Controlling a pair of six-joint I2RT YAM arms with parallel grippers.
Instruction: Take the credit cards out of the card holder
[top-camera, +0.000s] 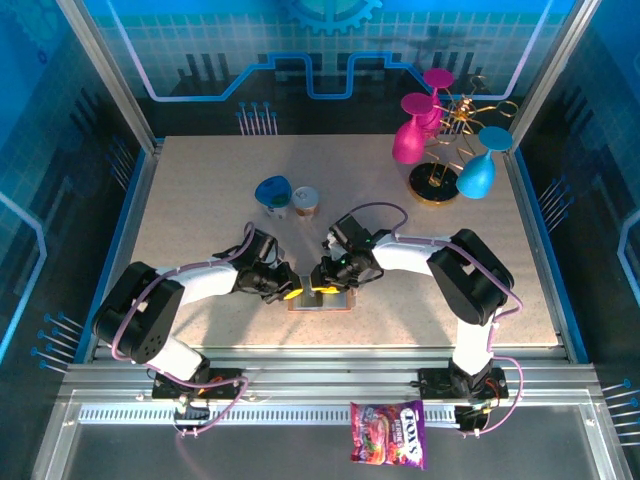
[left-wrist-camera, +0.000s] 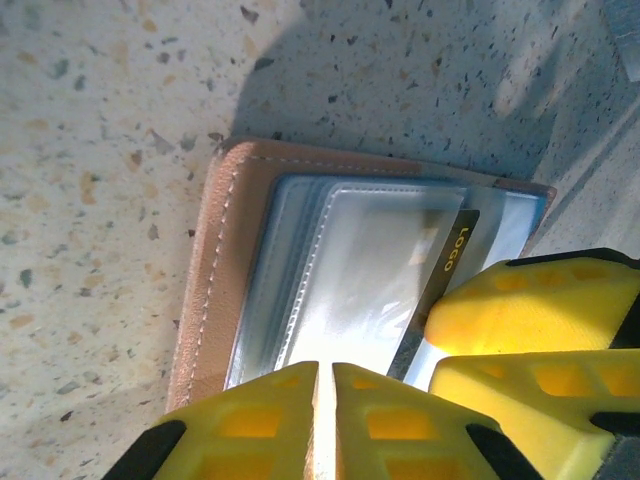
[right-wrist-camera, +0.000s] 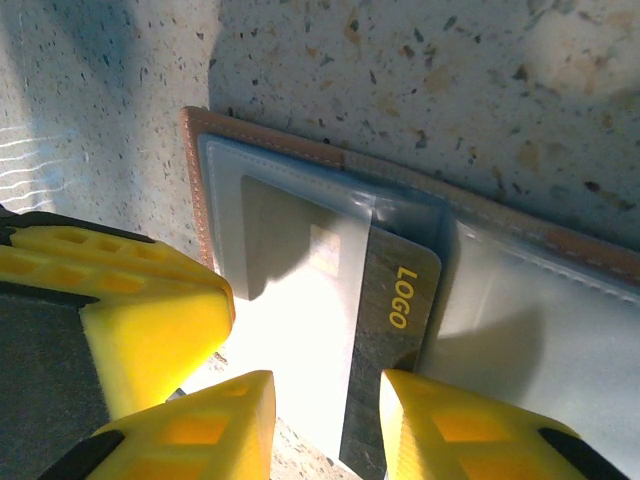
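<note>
A Fox's candy bag (top-camera: 386, 436) lies nearest, on the grey tray in front of the arm bases. Past it, on the speckled surface (top-camera: 200, 210), both arms reach inward and meet over the card holder (top-camera: 340, 301), which lies open and flat near the front edge, between the two claws.

The left claw (left-wrist-camera: 325, 378) has its yellow fingers pressed almost together, with a hairline gap, over the holder's near edge. Whether a sleeve is pinched there cannot be told.

The right claw (right-wrist-camera: 328, 402) stands with its fingers parted, straddling the near end of a dark credit card (right-wrist-camera: 400, 300) lettered "LOGO" in yellow. The card sticks partway out of a clear plastic sleeve (right-wrist-camera: 290, 300) inside the brown stitched leather (left-wrist-camera: 215, 260).

Farther back stand a blue-lidded cup (top-camera: 274, 194) and a brown-lidded cup (top-camera: 305, 201), just beside each other. At the far right, a gold rack (top-camera: 440, 180) holds pink and blue glasses.
</note>
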